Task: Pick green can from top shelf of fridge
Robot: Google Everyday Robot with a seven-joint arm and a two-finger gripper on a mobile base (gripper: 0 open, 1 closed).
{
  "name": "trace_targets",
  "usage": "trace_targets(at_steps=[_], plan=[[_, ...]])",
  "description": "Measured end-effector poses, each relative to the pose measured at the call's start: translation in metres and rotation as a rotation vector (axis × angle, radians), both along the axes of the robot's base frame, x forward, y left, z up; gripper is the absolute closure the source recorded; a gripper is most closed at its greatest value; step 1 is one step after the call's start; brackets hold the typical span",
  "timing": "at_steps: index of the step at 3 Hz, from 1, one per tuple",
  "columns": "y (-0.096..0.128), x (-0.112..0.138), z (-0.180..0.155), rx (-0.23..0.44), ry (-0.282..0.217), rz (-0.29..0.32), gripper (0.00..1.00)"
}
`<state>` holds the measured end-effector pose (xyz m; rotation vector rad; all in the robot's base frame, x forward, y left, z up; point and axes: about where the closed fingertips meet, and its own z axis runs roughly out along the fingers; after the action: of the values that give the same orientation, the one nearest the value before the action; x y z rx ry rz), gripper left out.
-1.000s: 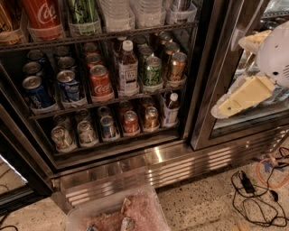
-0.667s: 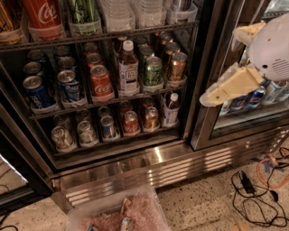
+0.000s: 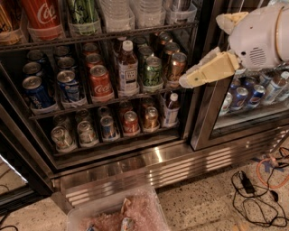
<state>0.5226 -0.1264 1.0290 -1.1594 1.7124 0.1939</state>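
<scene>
The tall green can stands in a clear tray on the top shelf of the fridge, at the upper left, with its lid cut off by the frame's top edge. A tall red Coca-Cola can stands to its left. My gripper is at the upper right, in front of the post between the open compartment and the glass door. It is well to the right of the green can and lower than it. Its cream fingers are spread apart and hold nothing.
Below the top shelf are racks of short cans, including a small green can, and a bottle. A glass door at right covers more cans. A clear plastic bin and cables lie on the floor.
My gripper has moved left, from in front of the right glass door towards the open compartment. The cans have not moved.
</scene>
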Motion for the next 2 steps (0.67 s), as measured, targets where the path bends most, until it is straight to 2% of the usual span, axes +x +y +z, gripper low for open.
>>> trace_targets(at_steps=[2], plan=[[0.056,-0.019,0.017,0.106,-0.019,0.091,0.0]])
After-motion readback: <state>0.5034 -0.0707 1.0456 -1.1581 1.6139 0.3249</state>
